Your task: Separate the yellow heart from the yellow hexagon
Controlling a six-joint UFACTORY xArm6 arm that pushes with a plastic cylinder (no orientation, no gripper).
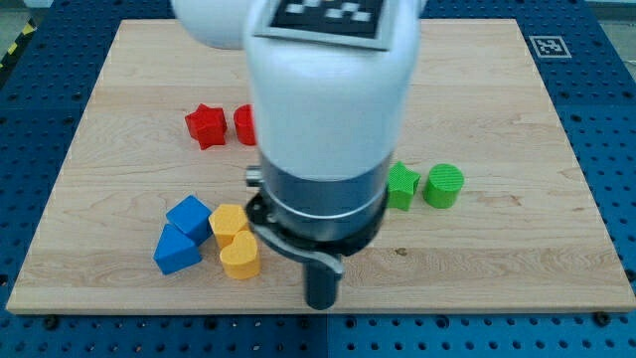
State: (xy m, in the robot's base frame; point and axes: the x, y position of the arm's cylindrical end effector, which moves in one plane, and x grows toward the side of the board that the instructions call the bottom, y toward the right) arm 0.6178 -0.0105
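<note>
The yellow hexagon [229, 221] and the yellow heart [240, 257] lie touching each other at the lower left of the wooden board [517, 249], the heart just below the hexagon. My arm fills the middle of the view. Its dark rod points down near the board's bottom edge, and my tip [320, 304] is to the right of the yellow heart and a little lower, about a block's width away and not touching it.
Two blue blocks [189, 215] [176, 251] sit right against the yellow pair on its left. A red star [206, 125] and a red block [243, 124], partly hidden by the arm, lie higher up. A green star [402, 187] and a green cylinder [444, 185] lie on the right.
</note>
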